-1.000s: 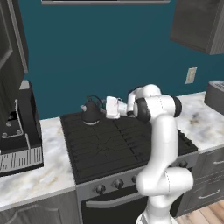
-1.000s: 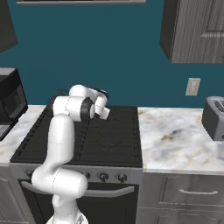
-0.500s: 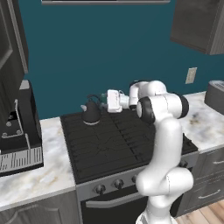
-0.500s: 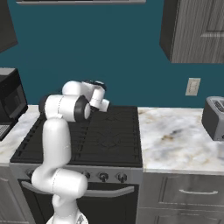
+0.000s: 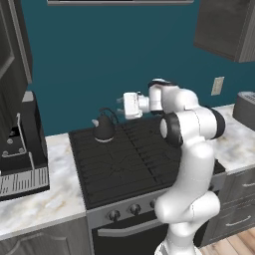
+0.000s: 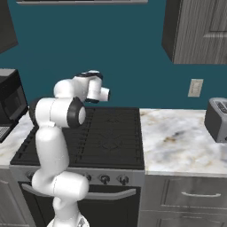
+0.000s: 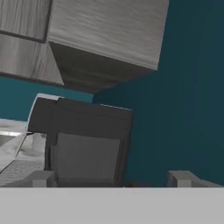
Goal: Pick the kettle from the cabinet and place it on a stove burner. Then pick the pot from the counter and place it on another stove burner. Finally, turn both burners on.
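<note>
The small dark kettle point(image 5: 103, 128) stands upright on the rear left burner of the black stove point(image 5: 124, 162). My gripper point(image 5: 120, 103) hovers just above and to the right of it, pointing left. It is open, holds nothing and is clear of the kettle's handle. In the hand view the two fingertips point(image 7: 43, 178) stand far apart, facing the black coffee machine point(image 7: 83, 144). The stove point(image 6: 111, 137) has a row of knobs point(image 5: 132, 209) on its front. The dark cabinet point(image 5: 12, 55) hangs at upper left. The pot is out of view.
A black coffee machine point(image 5: 20, 149) stands on the marble counter point(image 5: 40, 209) left of the stove. A toaster point(image 6: 217, 119) sits on the counter point(image 6: 177, 137) at the right. Another wall cabinet point(image 6: 199, 31) hangs at upper right, with an outlet point(image 6: 195, 88) on the teal wall.
The open gripper has lifted up and drawn a little to the right, away from the kettle. The kettle has stayed on the rear left burner.
</note>
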Controlling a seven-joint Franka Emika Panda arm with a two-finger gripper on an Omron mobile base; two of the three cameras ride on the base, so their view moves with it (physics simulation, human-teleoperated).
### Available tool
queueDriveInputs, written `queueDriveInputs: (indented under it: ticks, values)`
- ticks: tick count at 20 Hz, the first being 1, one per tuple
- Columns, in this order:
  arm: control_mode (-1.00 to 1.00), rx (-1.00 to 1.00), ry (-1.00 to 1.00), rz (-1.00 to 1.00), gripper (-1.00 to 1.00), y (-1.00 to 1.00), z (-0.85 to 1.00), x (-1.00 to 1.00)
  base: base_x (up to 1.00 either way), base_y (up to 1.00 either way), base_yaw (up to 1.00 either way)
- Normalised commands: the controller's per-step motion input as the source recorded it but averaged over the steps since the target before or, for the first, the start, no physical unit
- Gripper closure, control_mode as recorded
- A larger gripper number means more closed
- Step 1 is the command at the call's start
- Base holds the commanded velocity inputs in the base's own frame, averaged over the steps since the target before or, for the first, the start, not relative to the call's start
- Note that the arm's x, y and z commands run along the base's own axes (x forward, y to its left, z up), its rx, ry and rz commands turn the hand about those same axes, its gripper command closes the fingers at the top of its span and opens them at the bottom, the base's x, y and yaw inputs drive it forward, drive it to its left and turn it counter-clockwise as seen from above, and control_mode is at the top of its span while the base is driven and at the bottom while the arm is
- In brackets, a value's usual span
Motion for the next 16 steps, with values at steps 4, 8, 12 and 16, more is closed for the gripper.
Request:
queueDriveInputs:
  ticks: [4, 8, 12, 16]
  values:
    - [-1.00, -0.11, 0.00, 0.00, -1.00, -0.10, 0.40, -0.35, 0.00, 0.00, 0.00]
    - [-1.00, -0.12, 0.00, 0.00, -1.00, -0.08, 0.39, -0.36, 0.00, 0.00, 0.00]
    - [-1.00, -0.11, -0.02, 0.00, -1.00, -0.10, 0.35, -0.46, 0.00, 0.00, 0.00]
    - [-1.00, -0.08, -0.02, 0.00, -1.00, -0.12, 0.31, -0.49, 0.00, 0.00, 0.00]
